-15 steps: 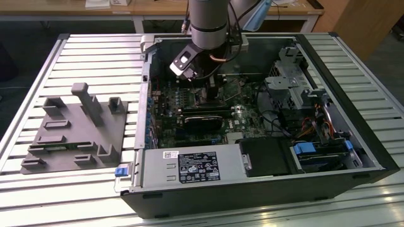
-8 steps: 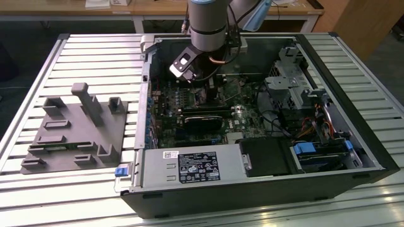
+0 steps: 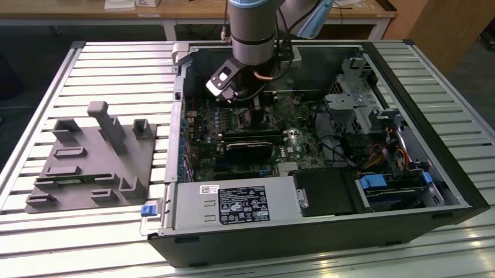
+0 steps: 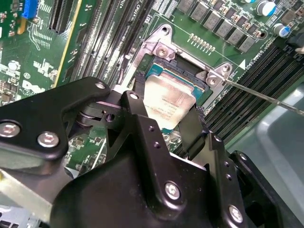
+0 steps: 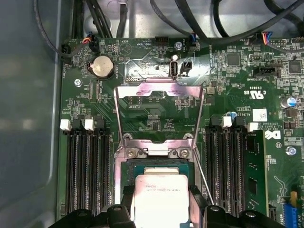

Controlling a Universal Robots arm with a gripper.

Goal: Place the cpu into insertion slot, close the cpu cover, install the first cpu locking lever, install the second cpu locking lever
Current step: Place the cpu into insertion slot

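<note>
In both wrist views my gripper (image 4: 167, 124) (image 5: 161, 214) is shut on the cpu (image 4: 167, 100) (image 5: 161, 197), a pale silvery square pinched at two opposite edges by black fingers (image 4: 137, 116). The cpu hangs just over the insertion slot (image 4: 164, 71) (image 5: 156, 167), whose dark centre and metal rim show past its far edge. Beyond the slot, the cpu cover (image 5: 159, 90) stands swung open, a thin metal frame with a large window. A thin wire locking lever (image 4: 266, 97) (image 5: 202, 176) sticks out beside the socket. In the exterior view my gripper (image 3: 236, 99) is low inside the open computer case, above the green motherboard (image 3: 205, 156).
Long black memory slots (image 5: 83, 166) (image 5: 228, 161) flank the socket on both sides. Cables (image 5: 190, 14) run along the case wall behind the board. The silvery grey power supply box (image 3: 232, 205) and a drive cage (image 3: 356, 98) crowd the case. A grey fixture plate (image 3: 93, 162) lies at the exterior view's left.
</note>
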